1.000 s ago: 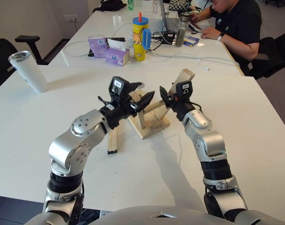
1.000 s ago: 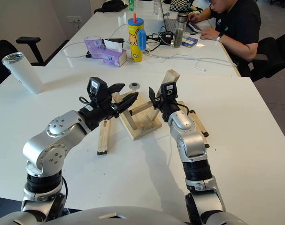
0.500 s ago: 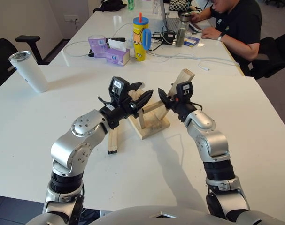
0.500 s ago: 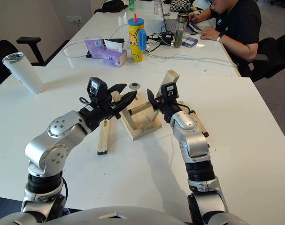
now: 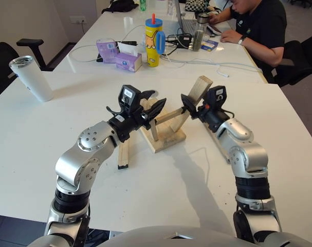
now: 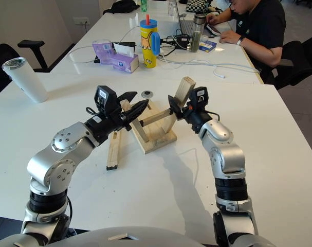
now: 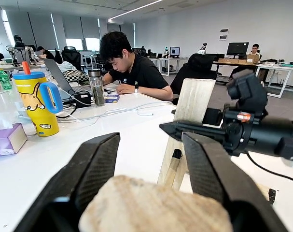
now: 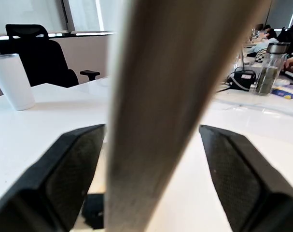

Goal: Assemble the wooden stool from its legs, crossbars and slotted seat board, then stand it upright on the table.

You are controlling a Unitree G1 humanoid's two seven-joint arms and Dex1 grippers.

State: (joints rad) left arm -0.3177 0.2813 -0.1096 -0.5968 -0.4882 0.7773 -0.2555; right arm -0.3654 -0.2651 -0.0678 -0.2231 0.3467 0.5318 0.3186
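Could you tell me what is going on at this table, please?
The robot is partway through building a wooden stool. The seat board lies flat on the table, with an upright leg, a tilted leg and a crossbar rising from it. The left gripper grips the upright leg's top; the right gripper is open either side of the tilted leg. A loose wooden piece lies by the left arm.

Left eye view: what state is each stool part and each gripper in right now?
right gripper: fingers open around the tilted leg.
left gripper: at the upright leg's top; grip unclear.
tilted leg: leaning, not vertical.
seat board: flat on the table, legs standing on it.
loose leg: lying flat.
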